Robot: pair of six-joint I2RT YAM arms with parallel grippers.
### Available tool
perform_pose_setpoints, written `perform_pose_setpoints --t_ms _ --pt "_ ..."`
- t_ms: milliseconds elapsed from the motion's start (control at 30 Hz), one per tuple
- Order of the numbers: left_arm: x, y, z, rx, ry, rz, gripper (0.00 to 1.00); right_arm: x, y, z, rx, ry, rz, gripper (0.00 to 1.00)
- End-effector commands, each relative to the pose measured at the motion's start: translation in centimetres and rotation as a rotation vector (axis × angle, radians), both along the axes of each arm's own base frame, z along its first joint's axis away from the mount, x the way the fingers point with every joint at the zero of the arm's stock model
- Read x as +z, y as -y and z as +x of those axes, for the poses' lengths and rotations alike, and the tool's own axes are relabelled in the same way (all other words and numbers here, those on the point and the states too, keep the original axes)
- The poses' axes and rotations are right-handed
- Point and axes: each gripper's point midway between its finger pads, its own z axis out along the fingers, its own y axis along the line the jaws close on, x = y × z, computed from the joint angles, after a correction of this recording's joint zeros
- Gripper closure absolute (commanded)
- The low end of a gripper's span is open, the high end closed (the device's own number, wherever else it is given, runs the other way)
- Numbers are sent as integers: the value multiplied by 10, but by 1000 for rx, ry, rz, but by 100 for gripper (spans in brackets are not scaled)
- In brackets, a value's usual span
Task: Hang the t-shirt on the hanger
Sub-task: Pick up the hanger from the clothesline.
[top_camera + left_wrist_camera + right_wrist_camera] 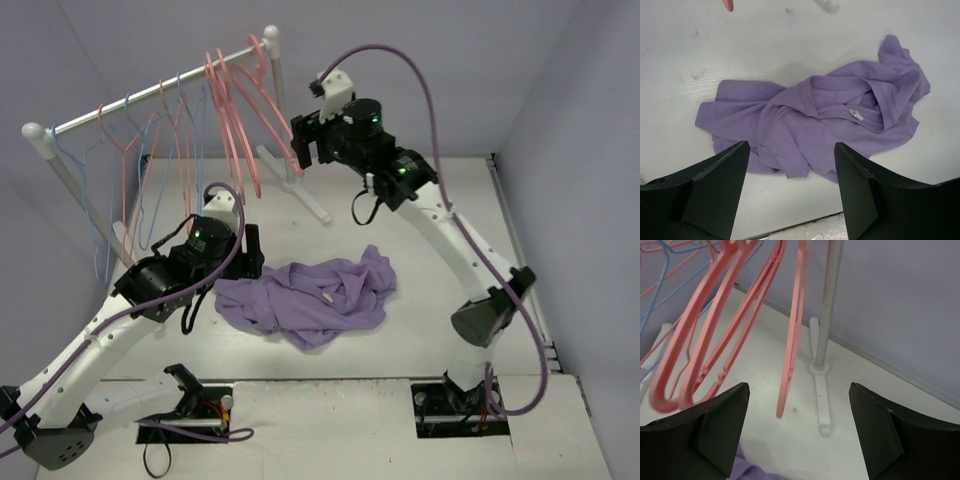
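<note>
The purple t-shirt (318,292) lies crumpled on the white table, its white neck label (856,114) facing up. In the left wrist view the t-shirt (820,120) spreads just beyond my left gripper (792,150), which is open and empty at the shirt's left edge (250,255). Several thick salmon-pink hangers (240,110) hang from the rack. My right gripper (303,140) is raised beside them, open and empty. In the right wrist view (796,390) it faces the nearest hanger (792,340), seen edge-on, without touching it.
A white rail (150,90) on two posts also carries thin blue and thin pink-red wire hangers (130,170) at its left. The right post (827,305) stands on a white foot (821,405). Lilac walls enclose the table.
</note>
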Motion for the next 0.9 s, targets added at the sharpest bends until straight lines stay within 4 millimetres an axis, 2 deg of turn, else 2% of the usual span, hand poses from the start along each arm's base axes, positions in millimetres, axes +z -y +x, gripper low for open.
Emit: perform_pose_setpoints --t_ms 0,67,200,267,400,533,567,700,867 --pt "13 -3 -4 1 20 -26 36 24 -22 27 33 88 29 24" --pt "10 -1 -6 -8 10 -29 36 13 -30 39 24 80 19 24" --pt "5 -1 -8 -12 -5 -30 36 16 -40 54 15 103 33 25" --pt "4 -2 -9 -10 -6 -32 36 6 -46 61 18 94 29 27" --pt "2 -3 -10 -11 -6 -22 36 -3 -51 67 11 87 25 37" --pt "1 -3 -9 -20 -7 -13 36 -5 -51 70 5 85 31 57" --pt "1 -3 -9 -21 -5 -11 36 -4 -51 70 6 87 35 66" --pt "1 -3 -8 -22 -5 -2 36 -4 -52 71 5 87 41 84" --pt "0 -2 -7 -29 -4 6 36 -5 -53 72 6 86 44 99"
